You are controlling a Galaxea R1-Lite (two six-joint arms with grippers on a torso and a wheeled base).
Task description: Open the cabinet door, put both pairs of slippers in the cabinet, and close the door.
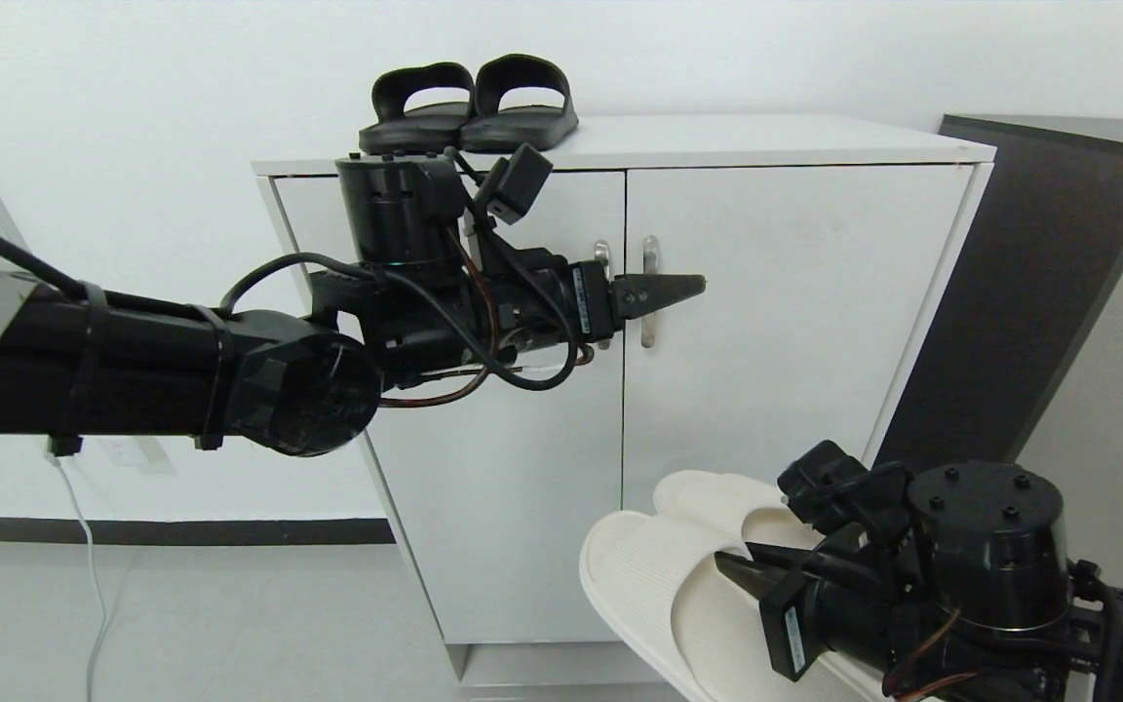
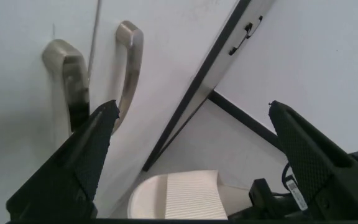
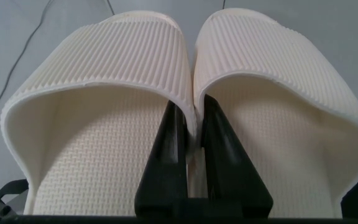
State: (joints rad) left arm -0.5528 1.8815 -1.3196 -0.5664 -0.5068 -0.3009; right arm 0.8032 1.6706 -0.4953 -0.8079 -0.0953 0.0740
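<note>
White slippers (image 3: 104, 74) clamped in right tool (image 3: 191, 106), below the upright door handle (image 2: 129, 65); left tool (image 2: 192, 109), spread apart, just beside that handle.

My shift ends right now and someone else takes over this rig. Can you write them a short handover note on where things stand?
Left tool: open, level with the door handles, closed on neither.
Right tool: shut on the white slippers, pinching their inner edges together, low in front of the cabinet.
Black slippers: side by side on top of the cabinet.
Done: white pair picked up.
Left: open the doors (both are shut), put both pairs inside, close up.
</note>
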